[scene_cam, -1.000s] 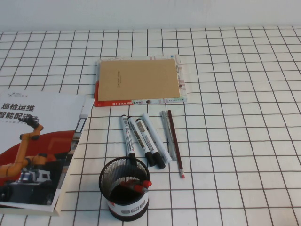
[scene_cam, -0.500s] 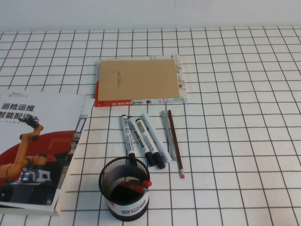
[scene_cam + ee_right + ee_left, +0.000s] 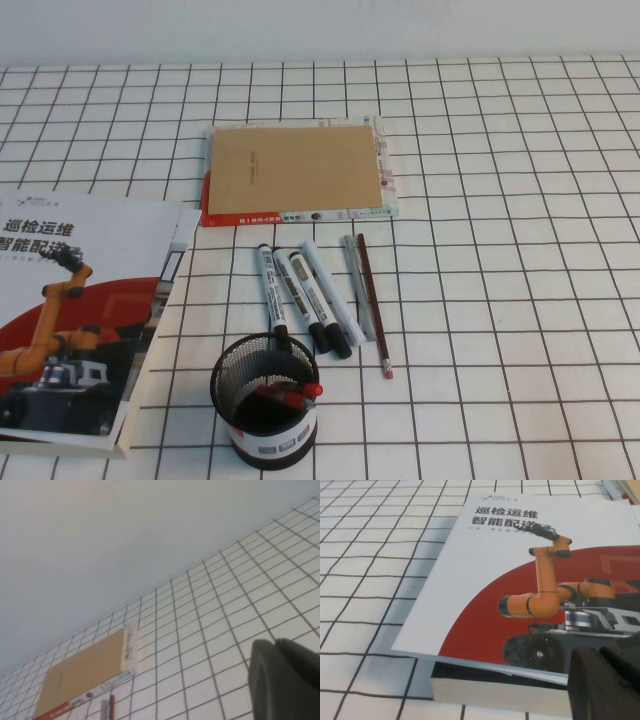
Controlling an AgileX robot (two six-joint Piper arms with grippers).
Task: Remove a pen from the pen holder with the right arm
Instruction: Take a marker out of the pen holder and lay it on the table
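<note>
Pen holder (image 3: 264, 400) status: not yet approached.

1. Right gripper (image 3: 285, 680): fully closed and holding nothing. It is raised on the robot's right, outside the high view, and its camera looks across the grid table (image 3: 225, 630) toward the brown notebook (image 3: 82, 675).
2. Left gripper (image 3: 605, 685): parked low at the near edge of the booklet (image 3: 530, 595) on the robot's left.
3. The holder stands upright near the table's front edge, just beside the booklet. A red-capped pen (image 3: 290, 393) lies slanted inside it.
4. Markers (image 3: 300, 295) and a pencil (image 3: 372, 305) lie flat just behind the holder.

Change over the last second: none. Every item has kept its position and no arm has entered the high view. The task is judged to be at its start. The right gripper must open and then descend to the pen.
</note>
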